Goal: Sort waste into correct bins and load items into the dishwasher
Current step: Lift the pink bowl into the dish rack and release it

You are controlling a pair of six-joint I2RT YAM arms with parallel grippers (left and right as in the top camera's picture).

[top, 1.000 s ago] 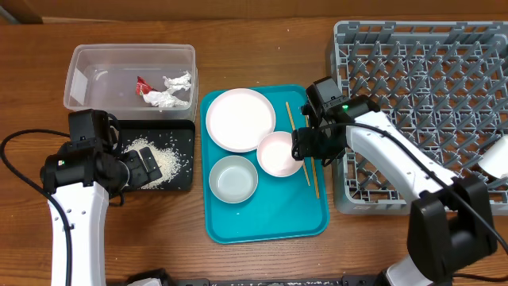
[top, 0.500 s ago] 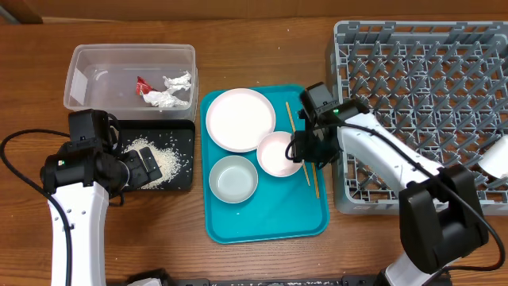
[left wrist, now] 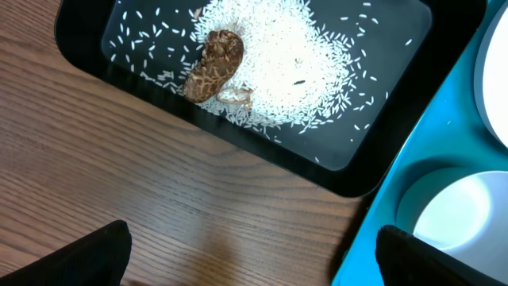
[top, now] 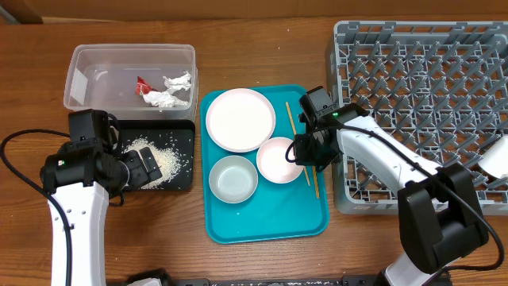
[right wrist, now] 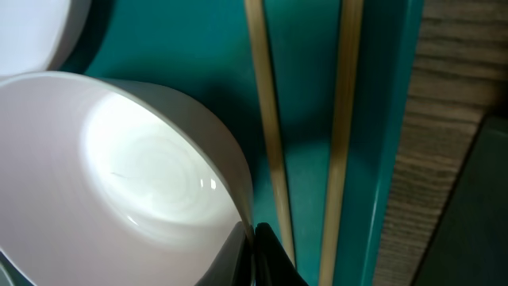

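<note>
The small bowl (top: 280, 159) lies right of centre on the teal tray (top: 266, 222), shifted slightly nearer. The right tool (top: 304, 152) has come down onto its right rim beside the chopsticks (top: 313, 176), but its grip cannot be told. The bowl probably goes to the rack (top: 421, 103) next. The left tool (left wrist: 250, 254) hangs with its fingers spread wide.

A teal rectangular serving tray (top: 274, 213) with rounded corners lies flat near the centre of the brown wood-grain table (top: 262, 48).

The tub (top: 131, 48) sits far left, the shallow tray (top: 179, 179) just near of it. The serving tray (top: 274, 210) lies centre, holding plate (top: 240, 119), bowls (top: 233, 179) and chopsticks (top: 290, 121); the rack (top: 421, 79) stands right.
</note>
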